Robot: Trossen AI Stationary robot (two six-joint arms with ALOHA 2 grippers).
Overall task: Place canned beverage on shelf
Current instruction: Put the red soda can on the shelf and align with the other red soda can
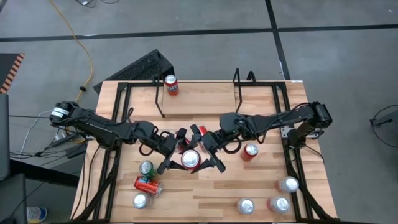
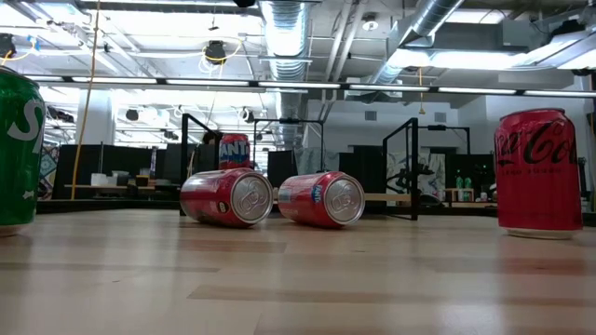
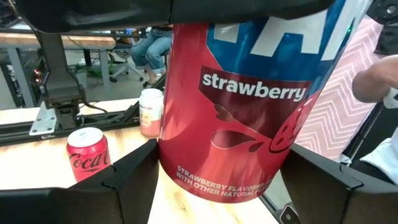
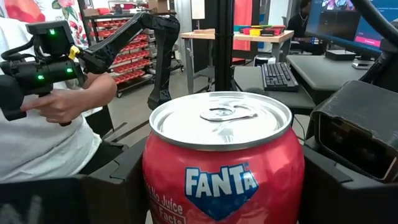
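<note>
A red Fanta strawberry can hangs upright over the table's middle, between both grippers. My left gripper comes in from the table's left, and its fingers flank the can's lower half. My right gripper comes in from the right, at the can's upper half. Only the left is shut on the can; the right is still part open around it. The shelf, a low black rod rack with two upright end loops, stands at the table's far side. Another Fanta can stands upright by its left loop. My left gripper pinches the can's lower body between its two fingers, one on each side. The fingers lie level and reach in from the table's left. The can stands upright in the hold, its bottom clear of the wood. My right gripper has the can's upper body, just under the top rim, between its two fingers. They lie level and come from the table's right. The can sits upright, its lid facing up.
A Coke can stands right of the grippers. A green can and a lying red can are at the near left. Several upright cans stand along the near edge. Black rails edge the table. A person's hand shows beyond it.
</note>
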